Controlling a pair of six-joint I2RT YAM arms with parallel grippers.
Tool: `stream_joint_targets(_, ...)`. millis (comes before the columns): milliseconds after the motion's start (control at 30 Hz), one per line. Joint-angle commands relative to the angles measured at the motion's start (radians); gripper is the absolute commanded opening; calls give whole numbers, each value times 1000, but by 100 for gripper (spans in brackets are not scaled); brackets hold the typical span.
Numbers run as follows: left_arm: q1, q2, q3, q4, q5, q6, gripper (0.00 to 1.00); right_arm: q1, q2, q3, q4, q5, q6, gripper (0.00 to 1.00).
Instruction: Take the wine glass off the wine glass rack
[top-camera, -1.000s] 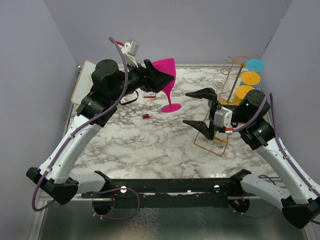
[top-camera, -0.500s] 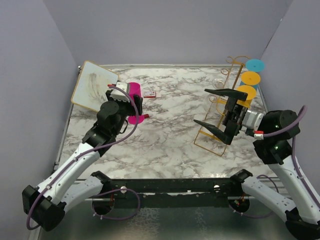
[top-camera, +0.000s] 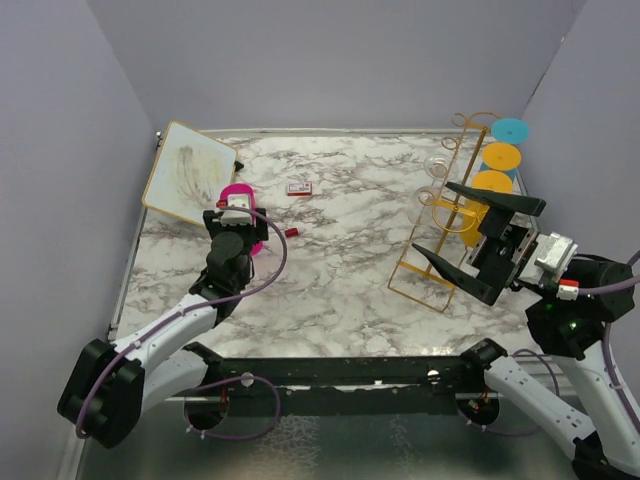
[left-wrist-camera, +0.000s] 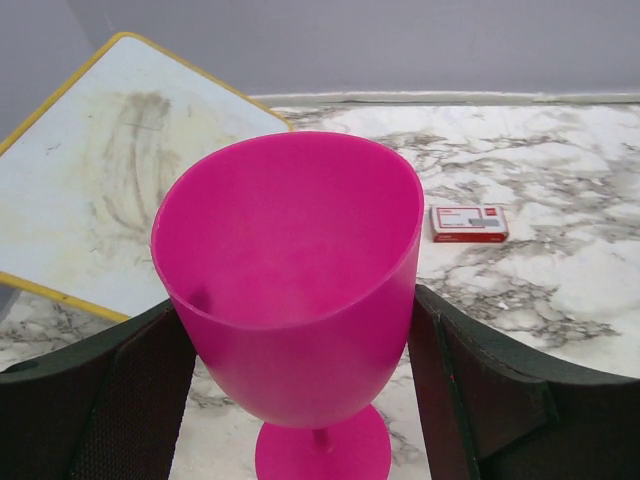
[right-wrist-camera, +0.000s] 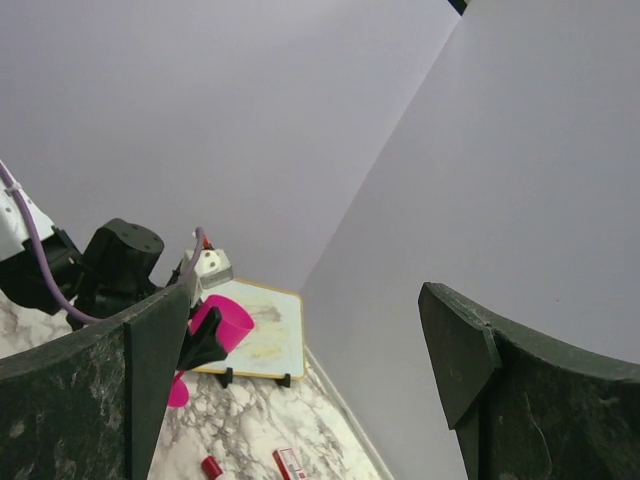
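Far left of the rack, across most of the tabletop, a whiteboard leans at the back corner. Just rack-side of it is the pink wine glass. It is off the rack and well apart from it, upright with its stem vertical and its mouth facing up. Its foot looks to be still a little above the marble, though the wrist view cuts off the lowest edge.

The left claw is closed on the bowl, with one finger flat against each side. It reaches in level from the near side, so the glass's long axis crosses the fingers at a right angle. The next move turns on this. The fingers probably need to lower the glass onto the marble first, then part sideways and back away toward the near edge, without brushing the bowl and tipping it.

Nearer the rack, a small box and a tiny red thing lie flat on the tabletop, both clear of the glass.

The right claw hangs in the air in front of the rack, spread wide and holding nothing, its fingers aimed away from the rack toward the left. It is far from the pink glass, so this job is the left arm's. Other glasses hang on the rack's far side.
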Motion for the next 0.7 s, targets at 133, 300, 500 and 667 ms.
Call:
stream_joint_targets(133,151,77,-59,189,3,-124,70,5,-26,-55,28,64,88,99)
stream_joint_targets(300,184,132,-75,219,18,-117,71,6,-21,-25,-26,68,60,99)
stream_joint_targets(500,185,195,-97,261,39,-117,71,6,-25,15,-64,97,60,99)
stream_joint_targets(667,184,236,-117,322,53,-119,71,6,-37,14,-76,119,65,99)
